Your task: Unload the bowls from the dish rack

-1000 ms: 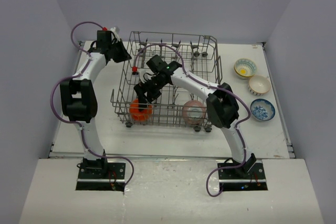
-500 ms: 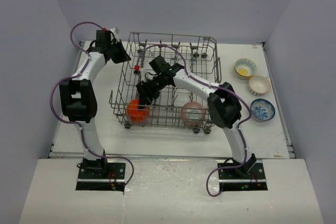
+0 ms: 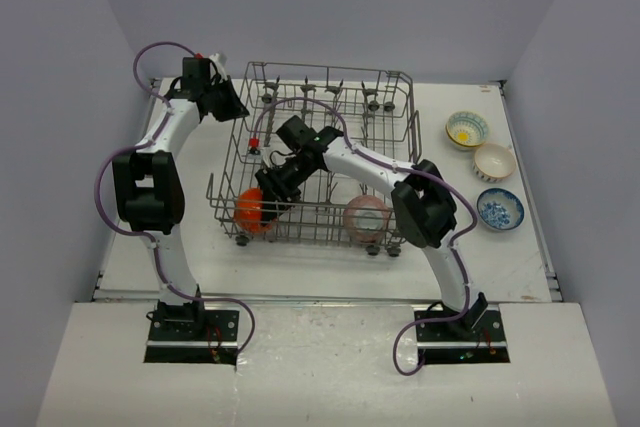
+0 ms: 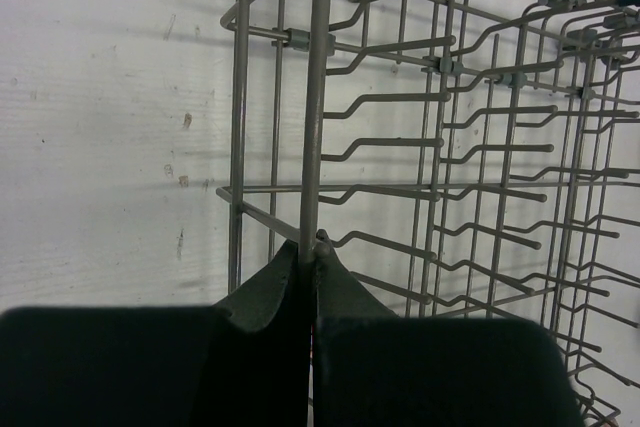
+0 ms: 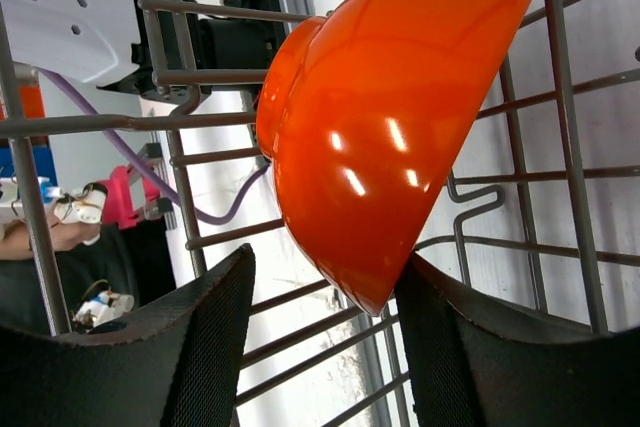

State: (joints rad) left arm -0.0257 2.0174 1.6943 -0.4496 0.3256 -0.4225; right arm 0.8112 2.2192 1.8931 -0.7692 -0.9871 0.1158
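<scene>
Left fingers (image 4: 296, 282) are shut on dish rack (image 4: 316, 97) far-left rim wire, presumably to brace it. Right fingers (image 5: 225, 307) are held part-open astride orange bowl (image 5: 380, 127), which is propped on edge in rack's near-left corner; not clamped. Three bowls (image 3: 495, 161) are parked on counter (image 3: 520, 257), right.

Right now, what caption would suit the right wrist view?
Open right gripper straddles the orange bowl, which stands on edge among the rack wires.

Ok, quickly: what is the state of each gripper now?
Left gripper: closed on a dish rack wire.
Right gripper: open, astride the orange bowl edge, not clamped yet.
</scene>
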